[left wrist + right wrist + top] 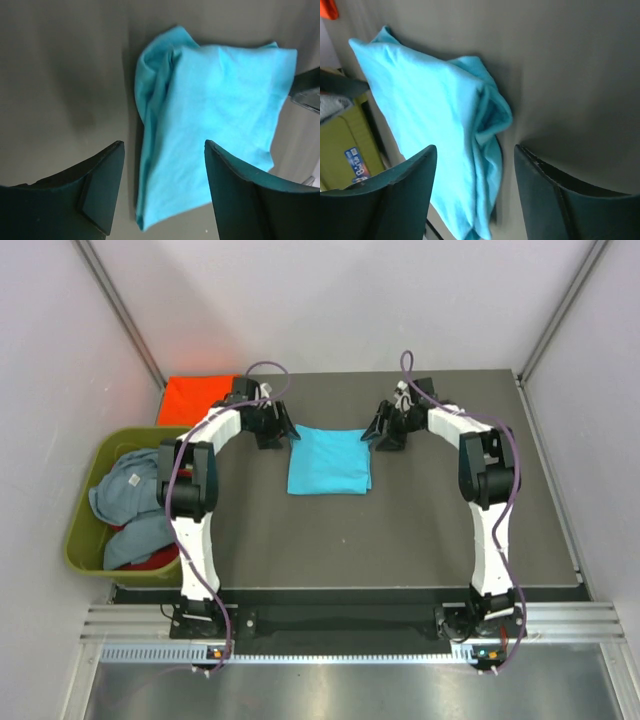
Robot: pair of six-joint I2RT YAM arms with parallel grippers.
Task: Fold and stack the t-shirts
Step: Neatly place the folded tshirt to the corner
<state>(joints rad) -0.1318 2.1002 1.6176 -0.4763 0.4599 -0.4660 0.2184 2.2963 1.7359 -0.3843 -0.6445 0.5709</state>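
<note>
Turquoise t-shirt (329, 460): soft cloth folded into a rough rectangle, flat on matte dark table (450, 530). Left gripper (273, 432) at its far-left corner, right gripper (384, 430) at far-right corner; both wide, empty

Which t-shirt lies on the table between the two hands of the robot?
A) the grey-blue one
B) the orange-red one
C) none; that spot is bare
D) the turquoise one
D: the turquoise t-shirt lies folded on the table, with the open left hand and the open right hand at its two far corners.
</note>
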